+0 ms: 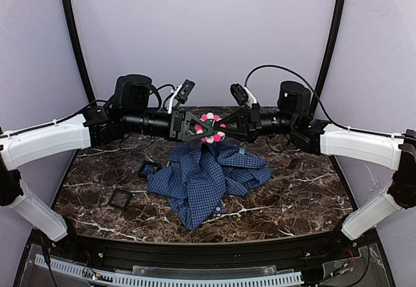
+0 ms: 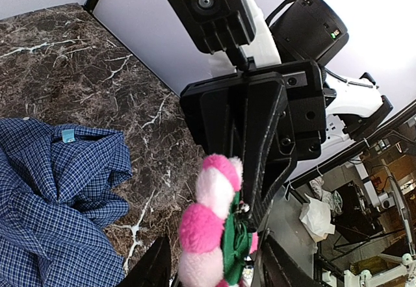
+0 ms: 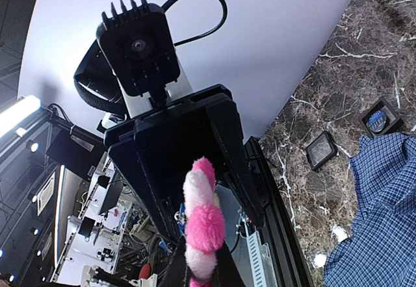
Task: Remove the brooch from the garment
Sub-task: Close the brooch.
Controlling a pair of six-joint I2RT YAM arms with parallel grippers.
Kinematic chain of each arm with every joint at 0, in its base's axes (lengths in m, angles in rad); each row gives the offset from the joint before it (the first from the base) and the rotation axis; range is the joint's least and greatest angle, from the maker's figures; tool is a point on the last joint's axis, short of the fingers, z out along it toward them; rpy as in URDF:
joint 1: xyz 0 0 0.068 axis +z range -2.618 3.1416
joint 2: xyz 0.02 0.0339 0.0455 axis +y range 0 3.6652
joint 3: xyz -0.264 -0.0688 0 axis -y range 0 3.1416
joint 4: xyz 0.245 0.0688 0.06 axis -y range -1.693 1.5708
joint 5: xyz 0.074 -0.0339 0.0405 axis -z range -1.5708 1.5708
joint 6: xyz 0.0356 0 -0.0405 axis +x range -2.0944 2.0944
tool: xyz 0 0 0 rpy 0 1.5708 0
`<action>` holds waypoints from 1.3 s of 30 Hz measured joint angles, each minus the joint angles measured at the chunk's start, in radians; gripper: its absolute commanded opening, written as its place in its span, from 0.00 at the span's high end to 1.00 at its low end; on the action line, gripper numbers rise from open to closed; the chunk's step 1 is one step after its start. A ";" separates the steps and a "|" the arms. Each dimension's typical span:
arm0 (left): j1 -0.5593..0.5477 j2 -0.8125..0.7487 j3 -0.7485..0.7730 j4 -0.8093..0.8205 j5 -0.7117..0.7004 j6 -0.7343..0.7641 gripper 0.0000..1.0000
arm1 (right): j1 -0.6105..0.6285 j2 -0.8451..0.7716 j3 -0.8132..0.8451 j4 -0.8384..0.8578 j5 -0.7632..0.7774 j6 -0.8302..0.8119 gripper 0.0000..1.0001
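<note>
The pink and white flower brooch [image 1: 208, 127] is up in the air between my two grippers, apart from the shirt. My right gripper [image 3: 200, 275] is shut on the brooch [image 3: 203, 225], gripping it edge-on, and meets it from the right in the top view [image 1: 219, 129]. My left gripper [image 2: 214, 271] is open, its fingers standing either side of the brooch [image 2: 211, 228] with a gap showing; the green back and pin show in the left wrist view. The blue checked shirt [image 1: 201, 176] lies crumpled on the table below, its light-blue tag [image 2: 67, 135] showing.
Two small black square trays [image 1: 149, 169] [image 1: 120, 199] lie on the marble table [image 1: 292, 196] left of the shirt. They also show in the right wrist view [image 3: 322, 149] [image 3: 382, 117]. A white curved backdrop stands behind.
</note>
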 measured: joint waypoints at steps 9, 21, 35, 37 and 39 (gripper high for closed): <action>-0.002 -0.002 -0.003 0.009 -0.009 -0.001 0.61 | 0.000 0.000 0.000 0.003 0.005 0.002 1.00; -0.003 -0.034 -0.040 0.055 -0.025 -0.009 0.62 | 0.000 0.000 -0.013 0.037 0.005 0.013 1.00; -0.003 -0.038 -0.042 0.059 -0.028 -0.016 0.70 | 0.000 0.000 -0.014 0.045 0.006 0.023 1.00; -0.003 -0.038 -0.042 0.059 -0.029 -0.017 0.72 | 0.000 0.000 -0.014 0.045 0.006 0.023 1.00; -0.003 -0.038 -0.042 0.059 -0.029 -0.018 0.73 | 0.000 0.000 -0.014 0.044 0.007 0.023 1.00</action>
